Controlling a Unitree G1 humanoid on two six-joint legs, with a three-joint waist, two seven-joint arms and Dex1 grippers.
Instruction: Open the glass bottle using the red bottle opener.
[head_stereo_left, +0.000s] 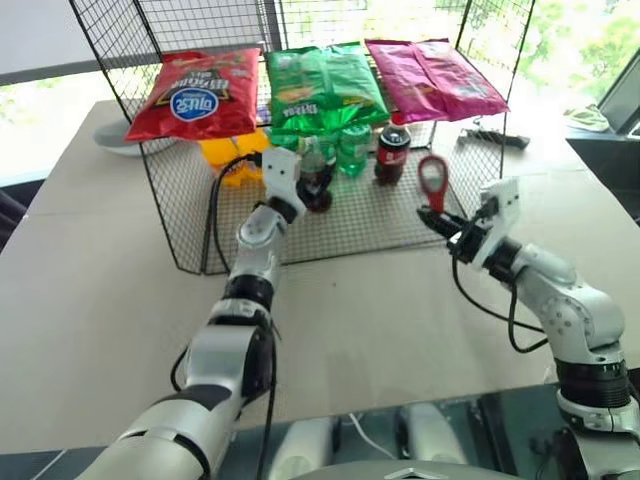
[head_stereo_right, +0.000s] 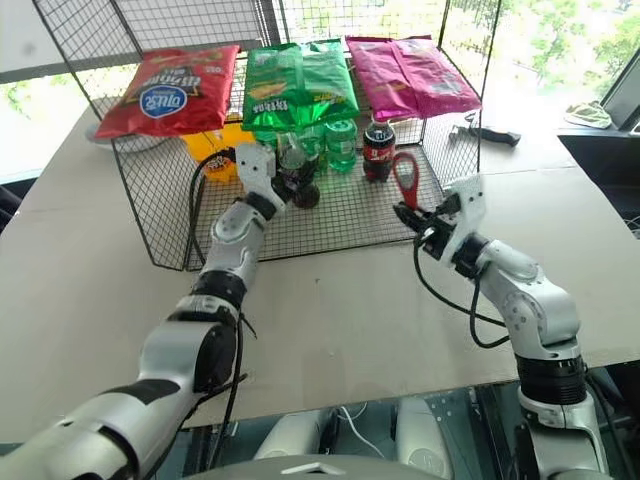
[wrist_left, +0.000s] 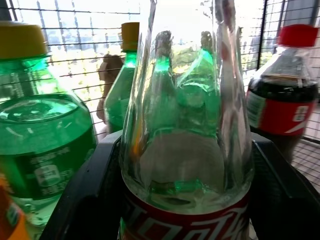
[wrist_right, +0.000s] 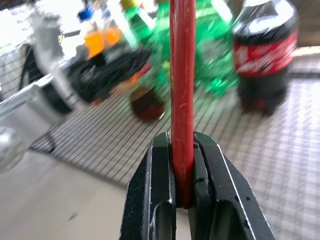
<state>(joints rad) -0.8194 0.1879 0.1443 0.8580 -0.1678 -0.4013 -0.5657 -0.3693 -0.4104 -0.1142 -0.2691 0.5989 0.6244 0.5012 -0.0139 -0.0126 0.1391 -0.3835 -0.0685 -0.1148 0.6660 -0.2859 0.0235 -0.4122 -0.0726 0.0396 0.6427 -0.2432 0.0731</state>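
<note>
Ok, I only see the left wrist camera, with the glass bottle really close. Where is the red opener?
Observer: The right gripper is shut on the red bottle opener, holding its handle, ring end up.
Operator: Is it near the bottle?
Observer: No, it is apart from the glass bottle, off to the robot's right.
Operator: What's above the bottles?
Observer: Three snack bags lie on top of the wire rack.
</note>
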